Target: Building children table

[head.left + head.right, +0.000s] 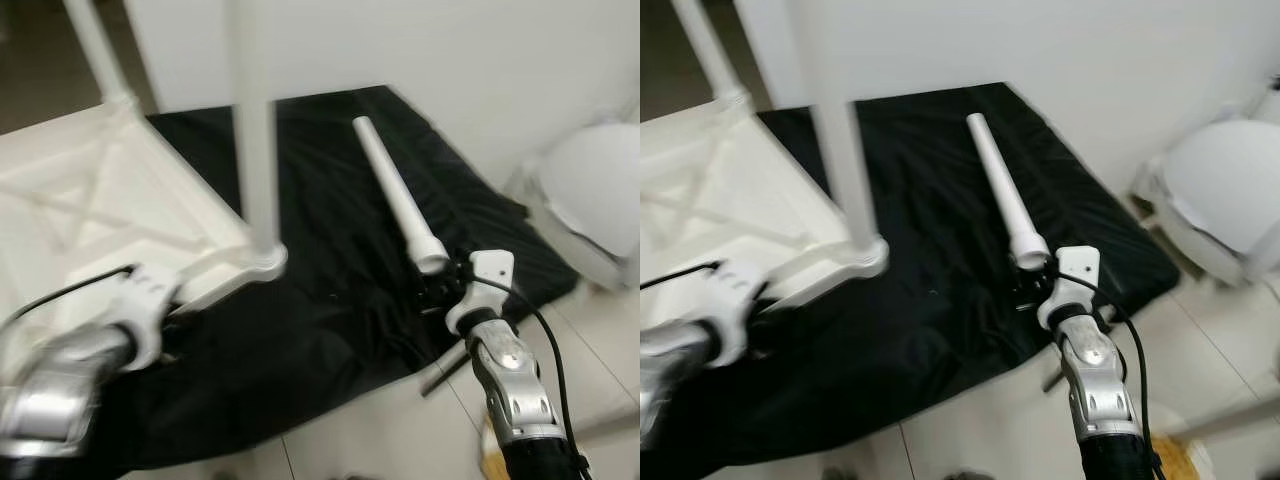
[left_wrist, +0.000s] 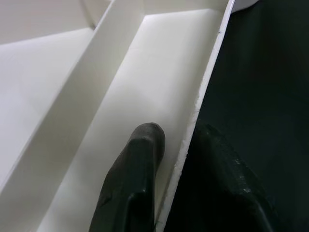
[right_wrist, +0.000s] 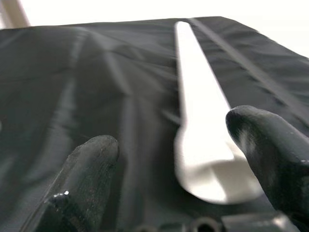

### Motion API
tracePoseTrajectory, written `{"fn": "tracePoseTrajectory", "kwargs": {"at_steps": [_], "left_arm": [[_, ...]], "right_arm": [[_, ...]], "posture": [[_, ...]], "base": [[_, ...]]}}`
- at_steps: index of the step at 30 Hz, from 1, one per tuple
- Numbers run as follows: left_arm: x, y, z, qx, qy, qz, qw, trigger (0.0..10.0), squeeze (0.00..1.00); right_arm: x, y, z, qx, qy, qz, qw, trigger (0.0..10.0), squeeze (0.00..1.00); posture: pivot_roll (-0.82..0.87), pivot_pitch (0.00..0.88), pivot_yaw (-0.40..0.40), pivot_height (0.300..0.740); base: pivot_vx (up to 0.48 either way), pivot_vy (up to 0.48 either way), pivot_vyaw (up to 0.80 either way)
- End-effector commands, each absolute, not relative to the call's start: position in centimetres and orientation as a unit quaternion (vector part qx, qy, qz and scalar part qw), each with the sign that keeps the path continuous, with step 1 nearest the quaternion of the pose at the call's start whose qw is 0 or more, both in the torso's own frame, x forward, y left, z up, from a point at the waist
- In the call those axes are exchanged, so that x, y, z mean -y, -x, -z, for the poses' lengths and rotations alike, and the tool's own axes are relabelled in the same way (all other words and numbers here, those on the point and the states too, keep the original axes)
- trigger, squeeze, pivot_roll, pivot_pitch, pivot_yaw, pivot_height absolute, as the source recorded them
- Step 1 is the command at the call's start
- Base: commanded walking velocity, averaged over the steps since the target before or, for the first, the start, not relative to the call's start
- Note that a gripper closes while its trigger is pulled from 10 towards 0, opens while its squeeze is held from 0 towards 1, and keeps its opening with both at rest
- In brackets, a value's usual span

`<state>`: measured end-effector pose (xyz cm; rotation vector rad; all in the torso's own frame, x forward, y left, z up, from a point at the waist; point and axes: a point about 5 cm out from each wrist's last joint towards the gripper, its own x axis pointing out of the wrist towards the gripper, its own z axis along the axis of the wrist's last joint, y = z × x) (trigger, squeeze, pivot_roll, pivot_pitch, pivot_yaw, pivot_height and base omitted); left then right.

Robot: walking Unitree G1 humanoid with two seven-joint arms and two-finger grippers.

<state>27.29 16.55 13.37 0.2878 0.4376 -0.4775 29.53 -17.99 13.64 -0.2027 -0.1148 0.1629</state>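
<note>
A: Since the head views come first, what do they show?

B: The white table lies upside down on a black cloth spread over a work table, with two legs already standing up from its corners. A loose leg lies on the cloth just ahead of the right gripper. The left gripper is at the near edge of the table frame.

A: And the left wrist view?

B: One black finger sits inside the white frame rail, the other outside it on the cloth side, so that gripper is pinched onto the rail's thin wall.

A: The right wrist view?

B: The two fingers stand wide apart, with the thick end of the loose leg between them, not yet clasped.

A: So which step is this?

B: I'd judge it's picking up the next leg. The right gripper needs to close on that thick end, lift it, and carry it to an empty corner socket while the left steadies the frame.
</note>
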Motion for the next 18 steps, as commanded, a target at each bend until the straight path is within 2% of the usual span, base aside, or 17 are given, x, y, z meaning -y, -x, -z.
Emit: {"fn": "tracePoseTrajectory", "kwargs": {"at_steps": [1,4,6,9,10,11,12,18], "left_arm": [[-15.2,-26.8,-11.0,-0.262,-0.133,0.24,0.925,10.0,0.0],[-14.7,-27.0,-11.1,-0.258,-0.133,0.245,0.925,10.0,0.0],[-12.9,-27.3,-11.2,-0.248,-0.138,0.271,0.92,10.0,0.0],[-11.8,-27.7,-11.2,-0.245,-0.151,0.276,0.917,10.0,0.0],[-11.6,-27.9,-11.1,-0.245,-0.149,0.27,0.919,10.0,0.92],[-11.6,-27.9,-11.1,-0.245,-0.149,0.27,0.919,10.0,0.92],[-11.5,-28.0,-11.0,-0.246,-0.147,0.264,0.921,10.0,1.0],[-10.8,-28.2,-11.8,-0.23,-0.158,0.272,0.921,10.0,1.0]], "right_arm": [[18.2,-29.5,-13.4,0.055,0.103,-0.079,0.99,10.0,0.0],[18.2,-29.5,-13.4,0.055,0.104,-0.079,0.99,10.0,0.0],[18.1,-29.4,-13.4,0.058,0.105,-0.077,0.99,10.0,0.0],[18.2,-29.4,-13.4,0.06,0.107,-0.074,0.99,10.0,0.0],[18.1,-29.4,-13.4,0.061,0.106,-0.073,0.99,10.0,0.0],[18.1,-29.4,-13.4,0.061,0.106,-0.073,0.99,10.0,0.0],[18.0,-29.4,-13.4,0.062,0.105,-0.073,0.99,10.0,0.0],[17.7,-29.6,-13.5,0.065,0.102,-0.075,0.99,10.0,0.0]], "posture": [[-0.04,0.093,-0.052,0.74],[-0.04,0.093,-0.052,0.74],[-0.05,0.088,-0.038,0.74],[-0.05,0.088,-0.036,0.74],[-0.05,0.088,-0.032,0.74],[-0.05,0.088,-0.032,0.74],[-0.05,0.088,-0.032,0.74],[-0.04,0.087,-0.032,0.74]], "base": [[0.0,0.0,0.0],[0.0,0.0,0.0],[0.0,0.0,0.0],[0.0,0.0,0.0],[0.0,0.0,0.0],[0.0,0.0,0.0],[0.0,0.0,0.0],[0.0,0.0,0.0]]}}
